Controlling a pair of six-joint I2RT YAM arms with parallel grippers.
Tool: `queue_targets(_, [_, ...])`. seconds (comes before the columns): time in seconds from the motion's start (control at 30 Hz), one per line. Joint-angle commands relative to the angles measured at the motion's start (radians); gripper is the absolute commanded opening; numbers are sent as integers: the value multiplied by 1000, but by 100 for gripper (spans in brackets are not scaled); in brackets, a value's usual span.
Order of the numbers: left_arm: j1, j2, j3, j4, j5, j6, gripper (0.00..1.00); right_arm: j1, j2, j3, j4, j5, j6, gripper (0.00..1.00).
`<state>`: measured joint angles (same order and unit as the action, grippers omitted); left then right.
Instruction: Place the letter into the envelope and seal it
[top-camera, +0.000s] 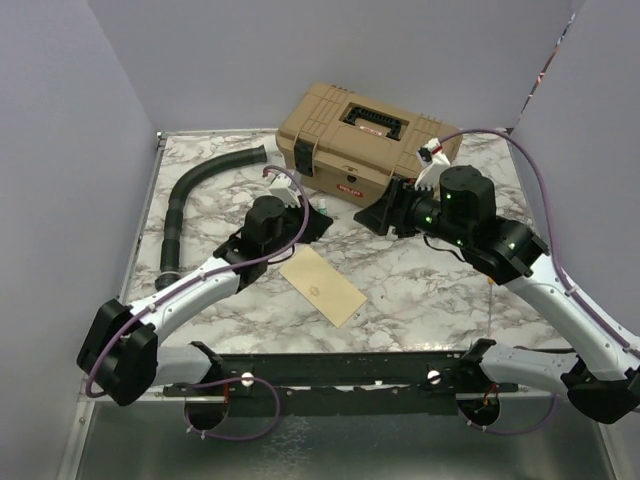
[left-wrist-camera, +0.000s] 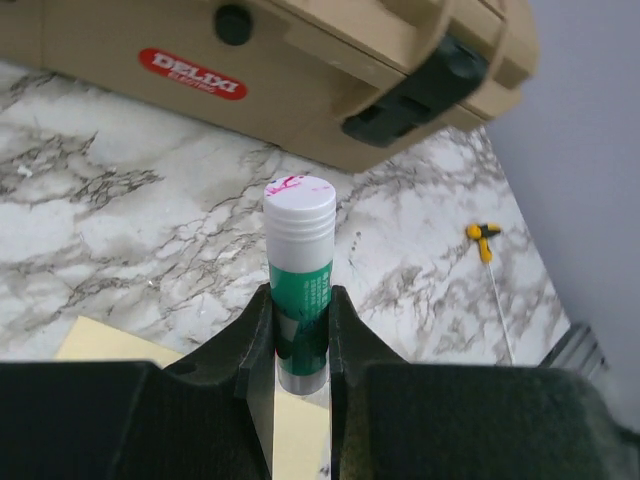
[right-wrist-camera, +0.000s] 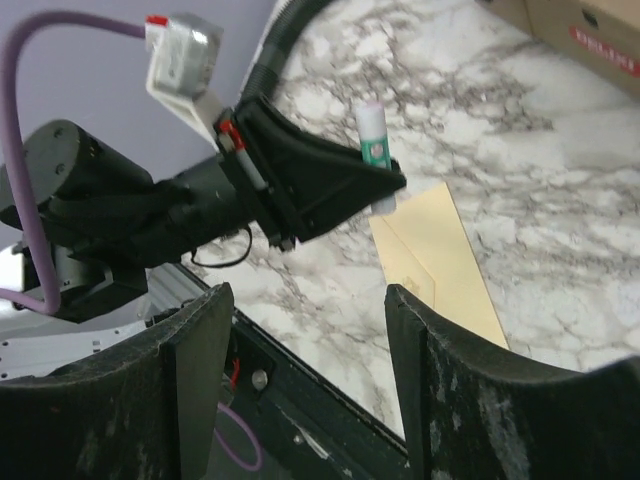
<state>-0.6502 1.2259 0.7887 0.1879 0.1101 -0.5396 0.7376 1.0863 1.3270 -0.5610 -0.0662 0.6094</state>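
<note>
Left gripper is clamping a glue stick upright, hovering just beyond the envelope, which is lying on the bench w/ long axis running far-left to near-right. Letter isn't showing. Right gripper is hanging open, empty, farther off.

Pale yellow envelope, grey-veined white marble table — tan toolbox, green white-capped glue stick.

Tan toolbox at back, black hose left of it — white-capped glue stick.
</note>
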Motion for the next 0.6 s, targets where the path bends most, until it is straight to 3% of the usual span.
queue_targets(0.0, [-5, 93, -16, 48, -226, -364, 0, 0, -24, -84, 33, 34, 98, 65])
queue_targets(0.17, [-4, 216, -4, 14, -358, -555, 0, -1, -45, -164, 53, 56, 154, 65])
queue_targets(0.27, [-5, 277, 9, 11, -428, -641, 5, 0, -52, -197, 62, 58, 171, 65])
queue_targets(0.57, [-5, 478, 112, -65, -494, -706, 10, 0, -197, -366, 152, 131, 272, 65])
